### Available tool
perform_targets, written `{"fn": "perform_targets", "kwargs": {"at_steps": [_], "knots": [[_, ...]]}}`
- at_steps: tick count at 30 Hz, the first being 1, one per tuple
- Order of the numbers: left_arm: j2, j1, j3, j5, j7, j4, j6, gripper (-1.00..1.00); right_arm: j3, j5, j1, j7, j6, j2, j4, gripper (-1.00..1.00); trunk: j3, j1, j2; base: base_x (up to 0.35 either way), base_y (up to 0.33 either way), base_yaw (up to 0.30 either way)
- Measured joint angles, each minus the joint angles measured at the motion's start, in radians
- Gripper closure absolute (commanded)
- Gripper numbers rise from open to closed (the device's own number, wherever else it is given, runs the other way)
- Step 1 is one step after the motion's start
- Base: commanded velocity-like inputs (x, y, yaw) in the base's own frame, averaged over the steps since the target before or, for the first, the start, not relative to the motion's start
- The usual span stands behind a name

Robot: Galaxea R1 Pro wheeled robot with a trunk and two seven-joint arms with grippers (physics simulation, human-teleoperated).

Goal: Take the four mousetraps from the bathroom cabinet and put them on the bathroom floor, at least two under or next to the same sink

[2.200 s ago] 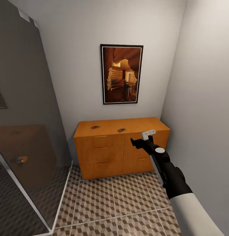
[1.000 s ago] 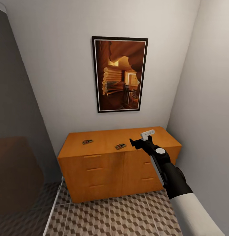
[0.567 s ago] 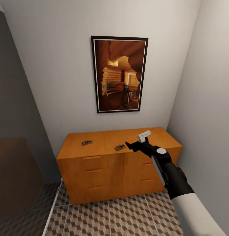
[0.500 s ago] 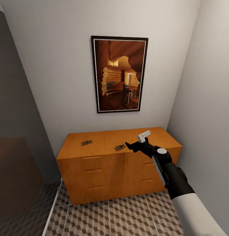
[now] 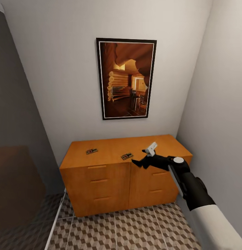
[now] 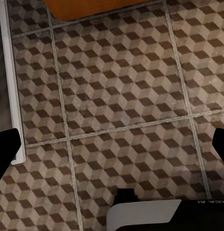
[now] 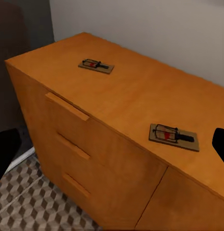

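The orange-brown cabinet (image 5: 110, 180) stands against the back wall, its drawers closed. Two mousetraps lie on its top, one towards the left (image 5: 91, 151) (image 7: 96, 65) and one near the middle front (image 5: 127, 156) (image 7: 173, 136). My right gripper (image 5: 140, 160) (image 7: 112, 149) hovers open just right of the middle mousetrap, level with the cabinet's front edge and touching nothing. My left gripper (image 6: 112, 147) hangs open and empty over the bathroom floor (image 6: 121, 96) (image 5: 135, 229). The bathroom sink is out of view.
A framed picture (image 5: 126, 79) hangs above the cabinet. The right wall (image 5: 221, 104) runs close beside my right arm. A dark glass panel (image 5: 17, 146) closes the left side, with a white strip (image 6: 8, 72) along the floor.
The view first closed in on the cabinet, then held still. My right gripper has dropped and swung left towards the middle mousetrap, and the wrist has rolled.
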Motion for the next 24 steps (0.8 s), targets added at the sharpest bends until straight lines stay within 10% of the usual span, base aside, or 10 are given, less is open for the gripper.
{"fn": "perform_targets", "kwargs": {"at_steps": [7,13,24], "knots": [[0.0,0.0,0.0,0.0,0.0,0.0,0.0,-1.0,0.0,0.029,0.0,0.067,0.008,-0.014,0.0,-1.0,0.0,0.0,0.0,0.0,0.0,0.0],[-0.001,0.0,0.0,0.0,0.0,0.0,0.0,-1.0,-0.001,0.148,0.0,0.078,0.04,-0.019,-0.001,-1.0,0.0,0.0,0.0,0.0,0.0,0.0],[-0.002,0.0,0.0,0.0,0.0,0.0,0.001,-1.0,-0.001,0.183,0.0,0.139,0.056,-0.022,-0.003,-1.0,0.0,0.0,0.0,0.031,0.0,0.0]]}}
